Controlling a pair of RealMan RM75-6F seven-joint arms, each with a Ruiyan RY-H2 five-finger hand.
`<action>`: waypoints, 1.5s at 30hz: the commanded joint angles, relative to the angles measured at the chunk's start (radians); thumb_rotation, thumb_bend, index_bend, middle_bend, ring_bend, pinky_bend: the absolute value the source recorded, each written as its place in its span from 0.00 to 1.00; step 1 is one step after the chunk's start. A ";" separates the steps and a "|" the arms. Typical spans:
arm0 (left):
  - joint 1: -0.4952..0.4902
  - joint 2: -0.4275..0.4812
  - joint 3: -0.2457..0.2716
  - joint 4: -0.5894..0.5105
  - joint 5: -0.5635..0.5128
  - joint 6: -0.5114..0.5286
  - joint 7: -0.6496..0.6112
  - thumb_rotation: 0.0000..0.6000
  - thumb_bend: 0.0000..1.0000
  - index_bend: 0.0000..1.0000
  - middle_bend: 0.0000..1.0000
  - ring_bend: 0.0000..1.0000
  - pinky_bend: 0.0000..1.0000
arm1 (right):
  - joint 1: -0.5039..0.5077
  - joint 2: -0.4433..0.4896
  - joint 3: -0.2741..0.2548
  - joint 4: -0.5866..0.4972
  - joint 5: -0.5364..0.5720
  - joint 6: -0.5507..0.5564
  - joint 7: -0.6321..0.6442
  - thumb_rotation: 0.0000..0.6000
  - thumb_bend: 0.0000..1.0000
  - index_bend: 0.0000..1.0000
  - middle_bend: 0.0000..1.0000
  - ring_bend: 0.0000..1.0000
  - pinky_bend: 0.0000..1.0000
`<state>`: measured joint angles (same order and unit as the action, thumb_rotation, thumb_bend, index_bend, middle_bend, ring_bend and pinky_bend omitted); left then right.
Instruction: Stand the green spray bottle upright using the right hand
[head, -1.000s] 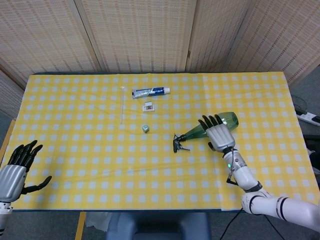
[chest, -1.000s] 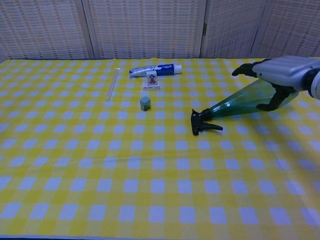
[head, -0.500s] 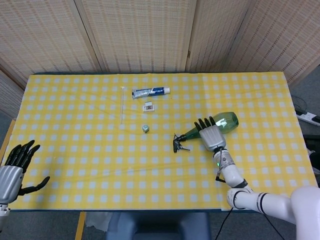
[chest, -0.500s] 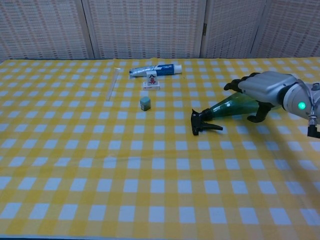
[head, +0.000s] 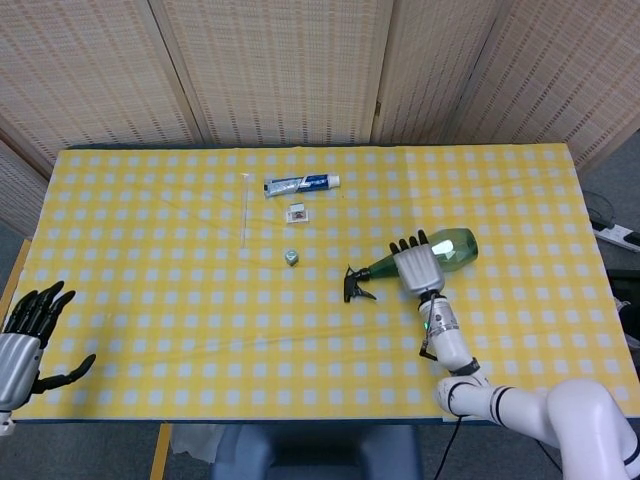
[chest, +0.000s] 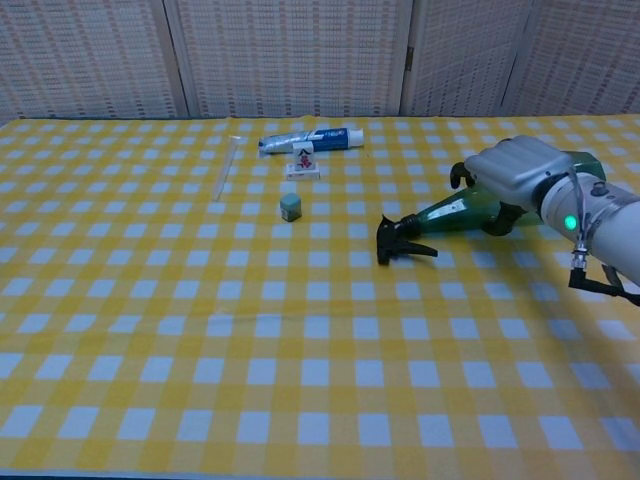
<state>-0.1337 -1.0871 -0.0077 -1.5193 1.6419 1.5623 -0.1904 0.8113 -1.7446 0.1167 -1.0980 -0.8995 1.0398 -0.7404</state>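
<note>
The green spray bottle (head: 457, 247) lies on its side on the yellow checked cloth, right of centre, with its black trigger head (head: 357, 284) pointing left. My right hand (head: 418, 265) lies over the bottle's body and its fingers curl round it. In the chest view the same hand (chest: 510, 170) wraps the bottle (chest: 450, 212) just behind the neck, and the trigger head (chest: 400, 240) sits low over the cloth. My left hand (head: 25, 335) hangs at the table's near left corner, fingers spread, holding nothing.
A toothpaste tube (head: 300, 184) lies at the back centre, with a small card box (head: 297, 212) and a little green cube (head: 291, 257) in front of it. A thin clear rod (head: 244, 210) lies to their left. The table's right edge (head: 590, 250) is well to the right of the bottle.
My right hand slid along the bottle toward its neck and its fingers curled round it; the bottle shifted a little to the left. My left hand barely moved in the head view.
</note>
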 joint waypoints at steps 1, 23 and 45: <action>0.001 0.001 0.000 -0.001 -0.001 0.001 0.000 0.71 0.31 0.00 0.00 0.08 0.00 | -0.013 -0.028 0.007 0.032 -0.067 0.046 0.057 1.00 0.39 0.46 0.44 0.37 0.27; -0.001 0.000 0.003 -0.003 0.002 -0.008 -0.009 0.71 0.31 0.00 0.00 0.09 0.00 | -0.351 0.153 0.247 -0.526 -0.164 0.233 1.230 1.00 0.39 0.55 0.46 0.45 0.36; -0.003 0.005 0.002 -0.010 -0.013 -0.027 -0.005 0.72 0.31 0.00 0.00 0.09 0.00 | -0.414 -0.024 0.179 -0.122 -0.396 0.211 1.693 1.00 0.39 0.43 0.38 0.40 0.36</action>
<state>-0.1370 -1.0822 -0.0055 -1.5284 1.6292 1.5357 -0.1965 0.4015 -1.7613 0.3038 -1.2312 -1.2819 1.2384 0.9471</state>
